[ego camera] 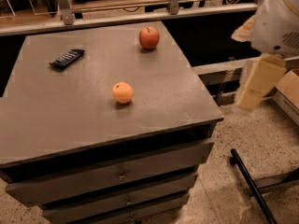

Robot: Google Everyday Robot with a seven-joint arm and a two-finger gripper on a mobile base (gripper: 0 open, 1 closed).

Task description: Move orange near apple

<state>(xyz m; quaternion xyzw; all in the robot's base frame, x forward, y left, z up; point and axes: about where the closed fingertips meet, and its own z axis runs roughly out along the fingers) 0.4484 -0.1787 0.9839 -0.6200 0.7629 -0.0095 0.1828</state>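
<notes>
Hanging beside the worktop, gripper well away from both fruits

The gripper (251,93) sits off the right side of the grey worktop (56,120), out over the speckled floor (275,143) and lower than the white arm housing (278,20) in the upper right corner. It appears as a pale beige, blocky shape pointing downward and touches nothing; how its jaws stand cannot be told.

The orange (123,92) rests on the worktop near its middle, slightly toward the front, with its dark stem dimple facing up. The apple (149,38) stands near the back edge, to the right of the orange and well apart from it, its thin stem upright. Bare worktop lies between the two fruits.

A dark blue wrapped snack bar (67,58) lies flat at the back left, well apart from both fruits. Below the worktop, the front of the cabinet shows stacked drawers (121,174). A black rod (250,183) lies slanted on the floor at the lower right. A metal rail (117,17) runs behind the worktop.
</notes>
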